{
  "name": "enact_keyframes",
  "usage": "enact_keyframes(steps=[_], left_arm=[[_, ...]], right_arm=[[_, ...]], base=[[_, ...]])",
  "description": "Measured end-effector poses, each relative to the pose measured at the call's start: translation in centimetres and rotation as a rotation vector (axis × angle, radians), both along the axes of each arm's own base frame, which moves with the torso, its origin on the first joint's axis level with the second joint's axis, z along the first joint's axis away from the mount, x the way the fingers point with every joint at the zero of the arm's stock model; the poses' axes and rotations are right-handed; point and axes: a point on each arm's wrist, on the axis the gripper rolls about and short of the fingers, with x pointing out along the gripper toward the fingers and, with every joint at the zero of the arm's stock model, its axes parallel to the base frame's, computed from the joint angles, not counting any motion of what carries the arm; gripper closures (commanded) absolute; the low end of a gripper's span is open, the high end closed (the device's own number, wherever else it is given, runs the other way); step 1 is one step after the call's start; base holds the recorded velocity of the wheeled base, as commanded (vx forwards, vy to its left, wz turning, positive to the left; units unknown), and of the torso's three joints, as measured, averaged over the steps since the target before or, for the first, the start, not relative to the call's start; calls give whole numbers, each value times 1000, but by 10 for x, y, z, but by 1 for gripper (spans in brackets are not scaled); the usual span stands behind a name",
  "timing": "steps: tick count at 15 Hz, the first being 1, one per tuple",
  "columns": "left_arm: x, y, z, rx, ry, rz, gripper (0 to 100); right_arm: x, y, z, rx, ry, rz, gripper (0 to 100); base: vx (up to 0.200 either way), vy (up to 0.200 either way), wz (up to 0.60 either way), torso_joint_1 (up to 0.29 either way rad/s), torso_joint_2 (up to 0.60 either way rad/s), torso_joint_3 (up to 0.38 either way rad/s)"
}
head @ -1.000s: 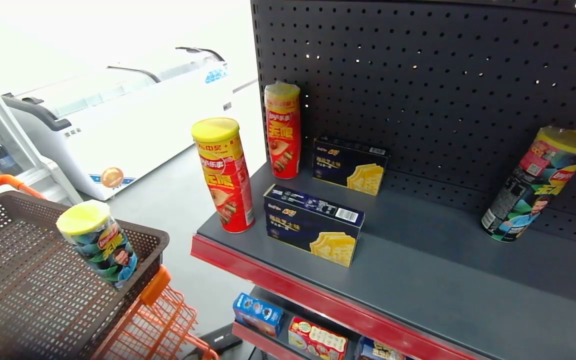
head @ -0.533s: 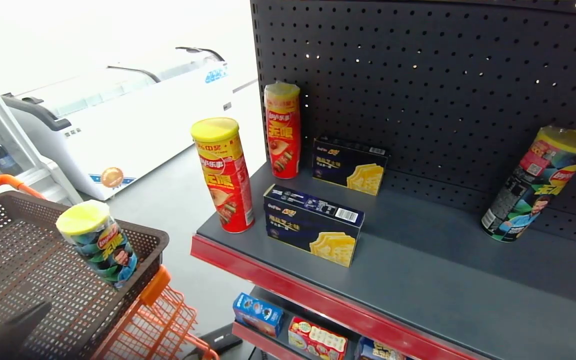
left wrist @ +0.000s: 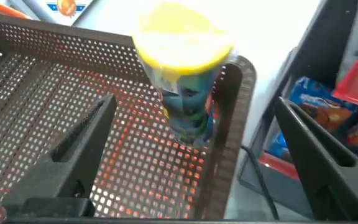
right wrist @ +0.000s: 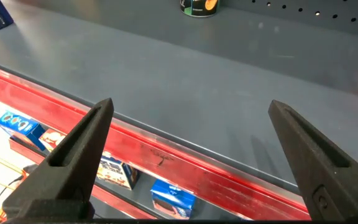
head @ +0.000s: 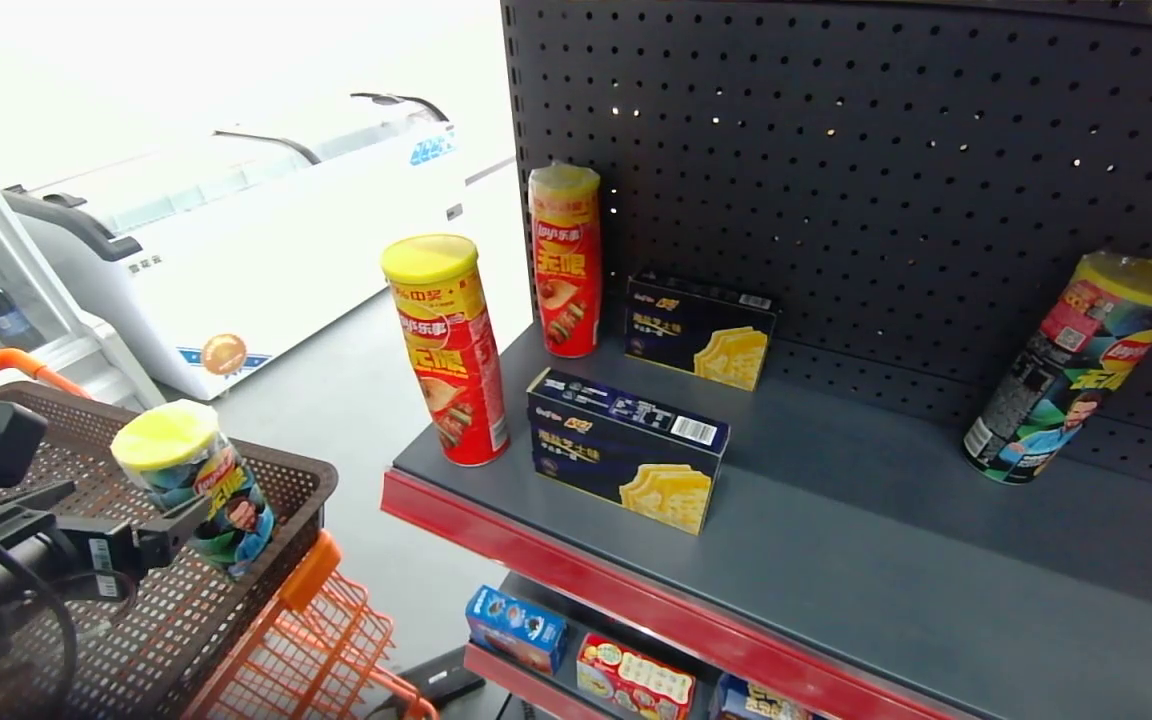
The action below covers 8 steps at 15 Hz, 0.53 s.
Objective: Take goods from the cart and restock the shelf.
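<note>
My left pincer [left wrist: 194, 109] was spread wide, empty, right by the green can [head: 194, 487] standing in the cart [head: 319, 478] corner. The shelf [head: 836, 560] already carried goods; this one wasn't grabbed yet.

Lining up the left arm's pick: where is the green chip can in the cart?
Head view, lower left: the green chip can stands upright in the brown basket, corner nearest the shelf, left gripper open close by.

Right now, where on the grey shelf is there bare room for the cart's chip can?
Widest bare patch: grey shelf between the front blue box and the black-green chip can, out to the red front edge. Crowded: left end, two red chip cans plus rear blue box.
</note>
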Motion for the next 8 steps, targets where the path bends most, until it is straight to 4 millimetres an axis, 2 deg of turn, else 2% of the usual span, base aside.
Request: enact_keyframes(steps=[2, 8], left_arm=[[15, 6, -17, 2, 10, 14, 0], [57, 23, -49, -4, -29, 47, 0]], right_arm=[[0, 0, 0, 0, 0, 0, 0], [0, 0, 0, 0, 0, 0, 0]], base=[[0, 0, 0, 0, 0, 0], [0, 0, 0, 0, 0, 0]])
